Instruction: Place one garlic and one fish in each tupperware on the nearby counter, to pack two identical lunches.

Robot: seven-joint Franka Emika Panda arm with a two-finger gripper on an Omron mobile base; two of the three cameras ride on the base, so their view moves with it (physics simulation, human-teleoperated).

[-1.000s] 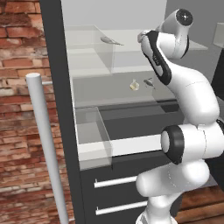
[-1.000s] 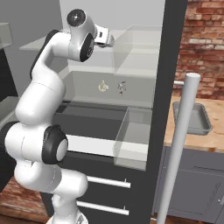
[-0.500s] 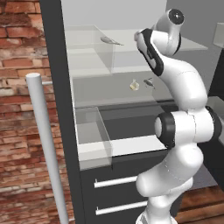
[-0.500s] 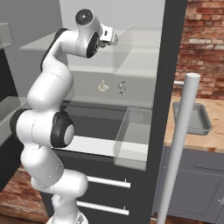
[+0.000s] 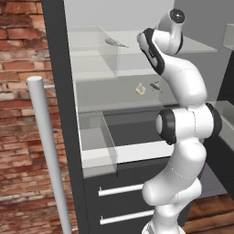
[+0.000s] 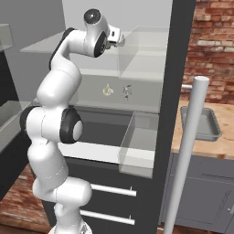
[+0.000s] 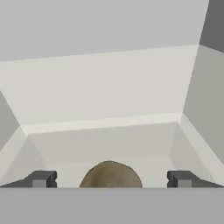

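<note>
Since the earlier frame the arm's lower joints have swung round; the jaws point(image 7: 109, 178) stand wide open and empty at the top shelf. Reaching step: next, close on a garlic.

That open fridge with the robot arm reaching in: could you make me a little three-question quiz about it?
1. True or false: the gripper has its jaws wide apart.
2. Which lies on the top shelf? A) fish B) banana
3. Fill in: on the middle shelf, a second small fish lies beside the ____.

Key: 1 true; 2 A; 3 garlic.
</note>
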